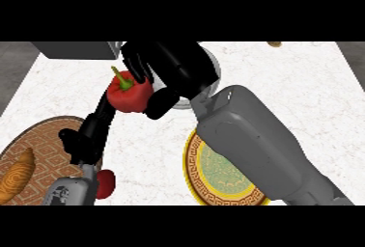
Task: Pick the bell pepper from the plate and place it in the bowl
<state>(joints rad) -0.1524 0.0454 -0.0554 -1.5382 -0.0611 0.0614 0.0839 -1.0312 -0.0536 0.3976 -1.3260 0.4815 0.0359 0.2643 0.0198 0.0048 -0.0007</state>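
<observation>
No writing shows. One red bell pepper [129, 94] sits pinched in the right hand [167, 65], far from one yellow-rimmed plate [194, 179].

Kitchen: marble counter [314, 91], patterned plate [214, 188], croissant [18, 176] on round mat [50, 140].

The left hand [89, 135] rises just beside the held bell pepper [130, 94]; bare counter [299, 72] lies open at right.
</observation>
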